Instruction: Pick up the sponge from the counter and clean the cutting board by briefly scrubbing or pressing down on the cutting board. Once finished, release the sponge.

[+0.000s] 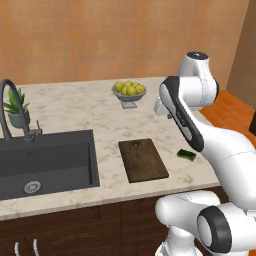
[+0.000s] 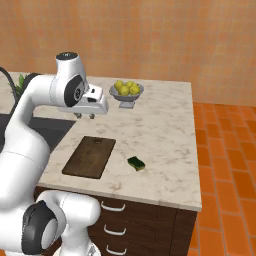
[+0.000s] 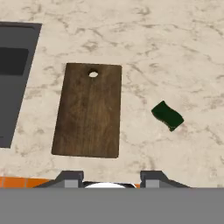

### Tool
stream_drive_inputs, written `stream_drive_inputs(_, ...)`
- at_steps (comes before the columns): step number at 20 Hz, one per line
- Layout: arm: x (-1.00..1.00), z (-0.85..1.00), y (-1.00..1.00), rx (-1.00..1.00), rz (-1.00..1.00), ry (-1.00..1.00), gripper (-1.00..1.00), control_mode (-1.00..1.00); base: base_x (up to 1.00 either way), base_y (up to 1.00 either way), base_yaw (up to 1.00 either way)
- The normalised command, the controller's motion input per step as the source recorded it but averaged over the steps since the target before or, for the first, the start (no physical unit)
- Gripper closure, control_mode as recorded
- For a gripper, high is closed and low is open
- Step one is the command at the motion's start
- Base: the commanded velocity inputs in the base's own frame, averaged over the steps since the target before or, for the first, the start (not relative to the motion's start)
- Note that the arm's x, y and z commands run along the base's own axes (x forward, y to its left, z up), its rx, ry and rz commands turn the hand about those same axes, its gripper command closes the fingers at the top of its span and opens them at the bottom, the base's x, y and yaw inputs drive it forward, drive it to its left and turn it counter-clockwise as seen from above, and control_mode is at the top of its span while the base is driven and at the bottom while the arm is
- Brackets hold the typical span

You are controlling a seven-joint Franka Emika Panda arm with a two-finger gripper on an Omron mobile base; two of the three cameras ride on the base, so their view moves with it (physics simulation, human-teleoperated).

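Sponge (image 3: 167,115) lying on tabletop (image 1: 75,107), just right of cutting board (image 3: 89,110), apart from it. Fingers (image 2: 86,116) clenched on nothing, high above board. Nothing done: pick-up, scrub, release all left. Sink (image 1: 45,162), lemon bowl (image 1: 129,92) farther off.

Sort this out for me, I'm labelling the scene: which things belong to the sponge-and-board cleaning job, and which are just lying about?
Job:
sponge, lying on the counter
cutting board, bare
hand, shut, holding nothing, high above the board

Lying about:
bowl of lemons
sink
tap
potted plant
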Motion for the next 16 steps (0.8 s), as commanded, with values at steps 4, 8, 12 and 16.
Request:
stream_drive_inputs(4, -0.52, -0.08, -0.23, 0.01, -0.01, -0.03, -1.0, -1.0, 0.0, 0.0, 0.0)
stream_drive_inputs(8, -0.62, -0.48, -0.41, 0.0, -0.05, 0.09, -1.0, -1.0, 0.0, 0.0, 0.0)
stream_drive_inputs(12, -0.13, -0.54, -0.32, -0.01, -0.08, 0.27, -1.0, -1.0, 0.0, 0.0, 0.0)
stream_drive_inputs(16, 0.14, -0.31, -0.29, 0.0, -0.03, 0.17, -1.0, -1.0, 0.0, 0.0, 0.0)
